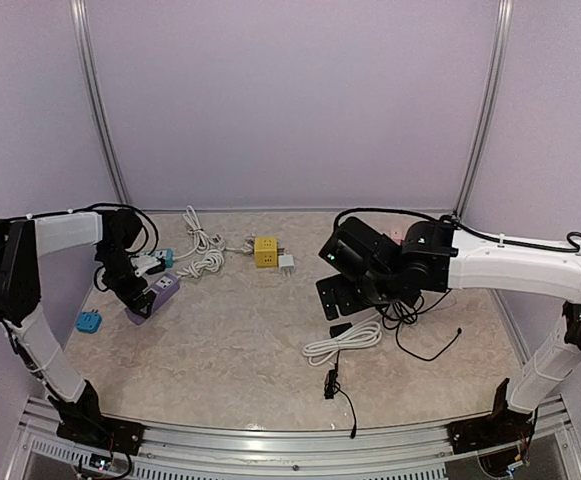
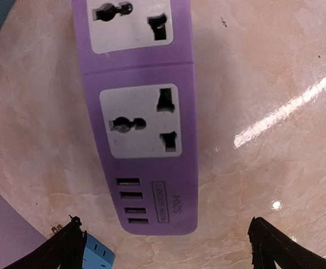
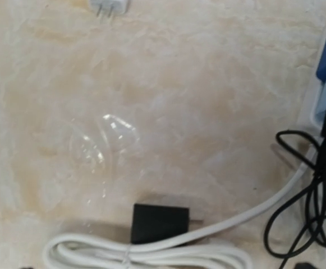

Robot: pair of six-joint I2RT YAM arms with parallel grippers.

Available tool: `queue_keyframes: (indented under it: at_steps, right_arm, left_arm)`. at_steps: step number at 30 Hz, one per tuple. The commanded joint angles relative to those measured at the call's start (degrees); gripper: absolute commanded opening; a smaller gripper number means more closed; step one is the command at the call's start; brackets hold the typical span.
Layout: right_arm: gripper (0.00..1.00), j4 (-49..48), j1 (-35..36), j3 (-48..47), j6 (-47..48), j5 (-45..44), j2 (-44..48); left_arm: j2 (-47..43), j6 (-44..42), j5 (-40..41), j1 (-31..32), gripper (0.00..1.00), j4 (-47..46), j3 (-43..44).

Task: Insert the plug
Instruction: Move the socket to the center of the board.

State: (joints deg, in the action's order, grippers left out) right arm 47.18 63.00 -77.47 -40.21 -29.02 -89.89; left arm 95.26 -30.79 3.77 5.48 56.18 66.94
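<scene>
The left arm is reaching in from the left edge of the top view, elbow folded, with the left gripper (image 1: pixel 133 292) pointing down over the purple power strip (image 1: pixel 153 297). In the left wrist view its fingertips (image 2: pixel 66 247) are standing spread wide, either side of the strip's USB end and not touching it. The right arm is stretching across from the right edge, and the right gripper (image 1: pixel 335 297) is hanging at centre right with its jaws fully apart, holding nothing. The white plug (image 1: pixel 286 264) is lying at upper centre beside the yellow cube socket (image 1: pixel 265 250), prongs free. Below the right gripper, a black block (image 3: pixel 160 223), possibly another plug, is sitting against the coiled white cord (image 1: pixel 342 343). Bare table (image 1: pixel 240 350) is spreading between the arms.
</scene>
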Motion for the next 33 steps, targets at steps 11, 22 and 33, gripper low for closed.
queue_keyframes:
  at_steps: [11,22,33]
  right_arm:
    - [1.00,1.10,4.99,-4.15,-1.53,-3.68,-0.20]
    - [1.00,-10.74,4.66,-6.44,10.61,-10.71,2.02]
    - [1.00,-30.48,-8.42,-3.53,13.40,7.18,1.41]
  left_arm:
    - [11.10,-1.47,-6.46,-1.26,0.41,-12.63,0.36]
    - [-4.65,-10.04,-12.91,-0.60,0.00,-5.76,-15.66]
    - [-12.09,-16.93,-13.87,26.80,0.00,-7.66,-15.96]
